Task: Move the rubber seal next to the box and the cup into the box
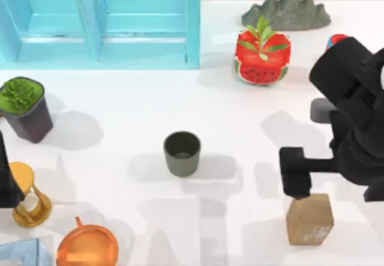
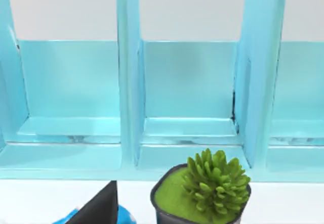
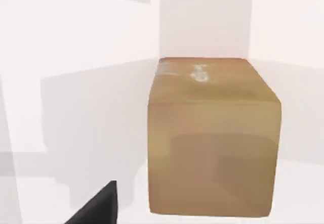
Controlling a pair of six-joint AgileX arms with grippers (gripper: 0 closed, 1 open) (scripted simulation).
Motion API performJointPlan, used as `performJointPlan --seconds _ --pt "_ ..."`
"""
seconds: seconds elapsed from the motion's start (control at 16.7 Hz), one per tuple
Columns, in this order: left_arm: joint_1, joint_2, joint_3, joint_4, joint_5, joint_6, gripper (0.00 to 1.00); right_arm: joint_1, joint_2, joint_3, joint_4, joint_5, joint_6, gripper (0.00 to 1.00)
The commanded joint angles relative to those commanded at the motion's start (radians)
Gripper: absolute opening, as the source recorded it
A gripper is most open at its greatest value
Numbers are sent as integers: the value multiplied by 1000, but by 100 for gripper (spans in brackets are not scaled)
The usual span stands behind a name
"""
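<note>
Rubber seal (image 1: 309,218) sits at 4 o'clock from the cup (image 1: 182,153)
right gripper (image 1: 296,181) hangs just over it, can't tell whether it's apart or together

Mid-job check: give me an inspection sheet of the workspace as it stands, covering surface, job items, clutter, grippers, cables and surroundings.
Surface: white table, several shadows.
Job's things: rubber seal on the table near the front right, not lifted; cup upright mid-table, outside the box; blue box at the back left, with compartments.
Clutter: potted plant, hourglass, orange vessel, watermelon piece, grey rock model.
Grippers: right gripper just behind the rubber seal; left arm parked at the left edge.
Cables: nothing seen.
Surroundings: nothing seen.
</note>
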Motion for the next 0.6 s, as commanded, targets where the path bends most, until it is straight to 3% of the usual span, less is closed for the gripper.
performJointPlan --seconds 0.6 --pt "0 0 0 0 0 0 100 44 109 91 -69 3 48 100"
